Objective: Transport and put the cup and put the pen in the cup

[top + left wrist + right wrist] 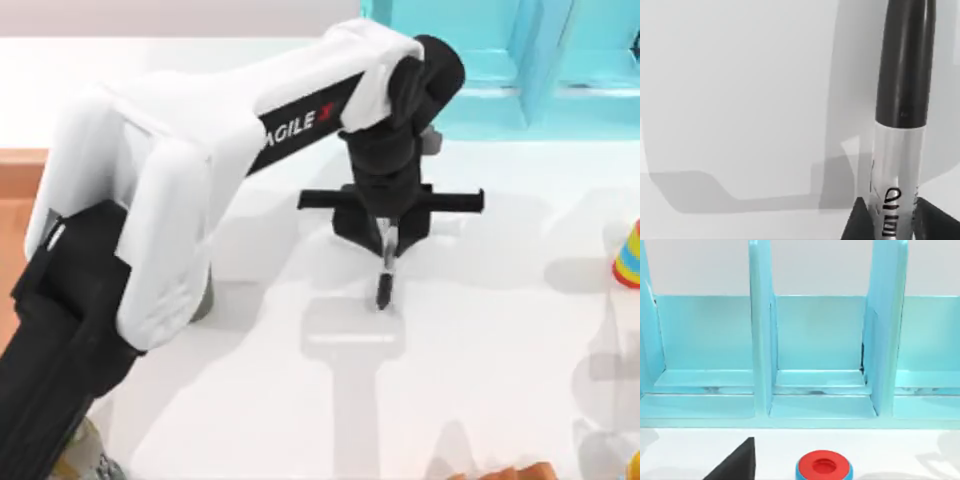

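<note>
My left gripper [385, 235] hangs over the middle of the white table, shut on the pen [384, 282]. The pen is a slim black marker with a white label, and its dark end points down toward the tabletop. In the left wrist view the pen [902, 100] runs out from between the two black fingers [860, 222] of the left gripper [895, 225]. A rounded olive-grey edge, apparently the cup [204, 298], peeks out from under the left arm's white forearm; most of it is hidden. One black fingertip [735, 465] of my right gripper shows in the right wrist view, facing the shelf.
A turquoise shelf rack [500, 60] with upright dividers [815, 340] stands at the back right. Before it sits a red-and-blue round object [823, 466]. A striped colourful cone [628, 255] is at the right edge. Small orange pieces [500, 472] lie along the front edge.
</note>
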Action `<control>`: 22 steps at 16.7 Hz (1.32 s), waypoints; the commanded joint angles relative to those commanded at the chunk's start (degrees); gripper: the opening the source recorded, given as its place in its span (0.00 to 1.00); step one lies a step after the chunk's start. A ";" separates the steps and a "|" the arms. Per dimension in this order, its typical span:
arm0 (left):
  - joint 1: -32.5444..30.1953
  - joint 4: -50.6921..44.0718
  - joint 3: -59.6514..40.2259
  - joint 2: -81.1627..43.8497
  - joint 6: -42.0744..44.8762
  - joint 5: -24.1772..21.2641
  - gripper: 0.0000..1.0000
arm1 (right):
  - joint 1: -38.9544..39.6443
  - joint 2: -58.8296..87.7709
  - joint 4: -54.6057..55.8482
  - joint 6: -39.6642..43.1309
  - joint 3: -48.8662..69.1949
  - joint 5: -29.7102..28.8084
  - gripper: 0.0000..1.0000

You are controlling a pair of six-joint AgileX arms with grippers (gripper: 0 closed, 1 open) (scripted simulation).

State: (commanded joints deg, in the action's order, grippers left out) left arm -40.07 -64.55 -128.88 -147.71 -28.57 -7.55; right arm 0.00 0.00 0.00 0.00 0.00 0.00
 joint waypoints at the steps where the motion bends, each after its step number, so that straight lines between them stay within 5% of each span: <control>1: -0.34 -0.13 1.02 1.26 -0.43 0.02 0.00 | 0.00 0.00 0.00 0.00 0.00 0.00 1.00; 10: -6.90 -2.96 17.34 21.10 -7.19 1.14 0.00 | 0.00 0.00 0.00 0.00 0.00 0.00 1.00; 17: -7.52 -3.27 19.08 23.24 -7.87 1.25 0.00 | 0.00 0.00 0.00 0.00 0.00 0.00 1.00; 22: -6.35 5.58 27.71 28.63 -6.08 3.47 0.00 | 0.00 0.00 0.00 0.00 0.00 0.00 1.00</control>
State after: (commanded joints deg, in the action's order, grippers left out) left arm -46.42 -58.97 -101.17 -119.08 -34.65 -4.08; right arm 0.00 0.00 0.00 0.00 0.00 0.00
